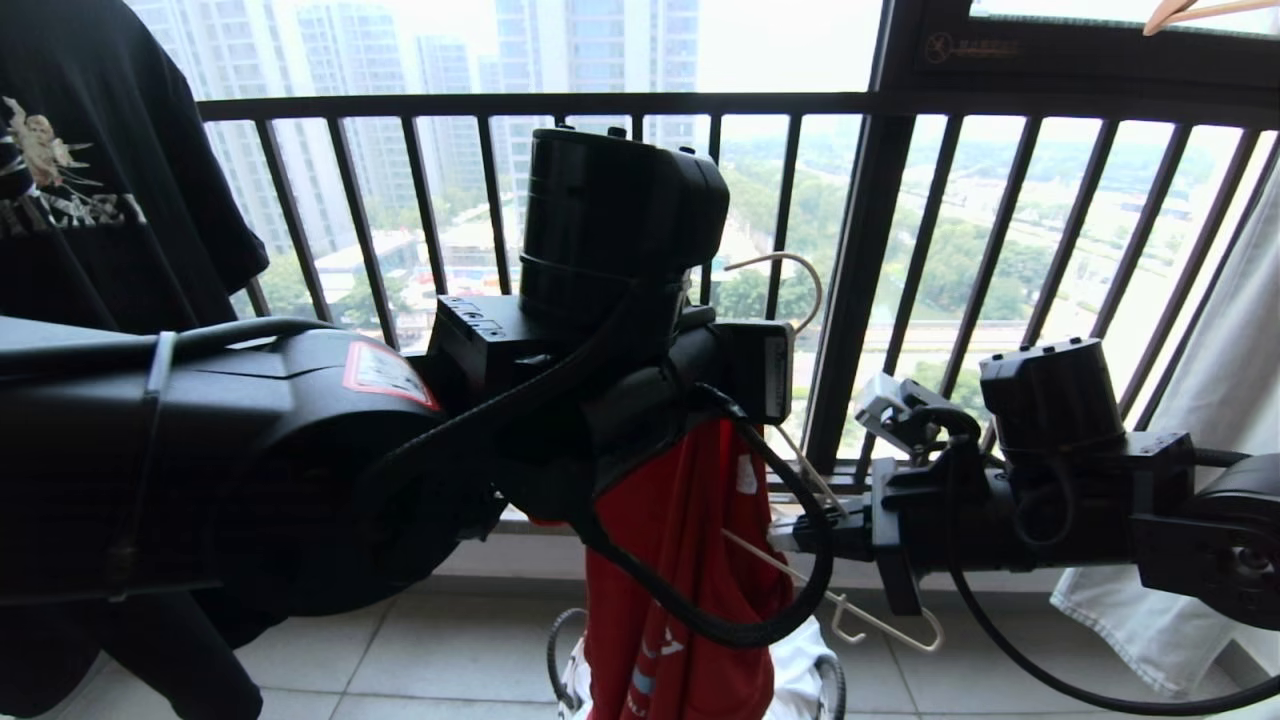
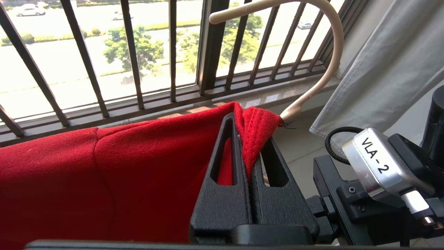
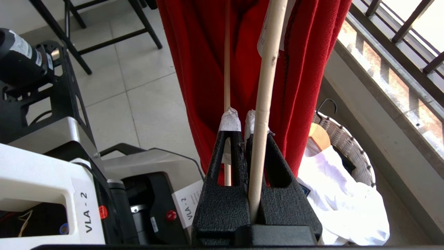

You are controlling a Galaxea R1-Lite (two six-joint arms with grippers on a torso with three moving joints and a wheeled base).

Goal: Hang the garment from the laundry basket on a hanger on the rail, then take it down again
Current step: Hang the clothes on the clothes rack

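While the left arm is blocking much of the head view, the left gripper (image 2: pixel 250 139) is pinching the red garment (image 2: pixel 104 173) at its collar; the right gripper (image 3: pixel 244 139) is clamping the hanger (image 3: pixel 263 86) above the laundry basket (image 3: pixel 347 142), railing (image 1: pixel 600 105) behind.

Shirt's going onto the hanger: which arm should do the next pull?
Left, probably. The left hand is shut on the red T-shirt collar beside the hanger hook. The right hand only steadies a hanger arm.
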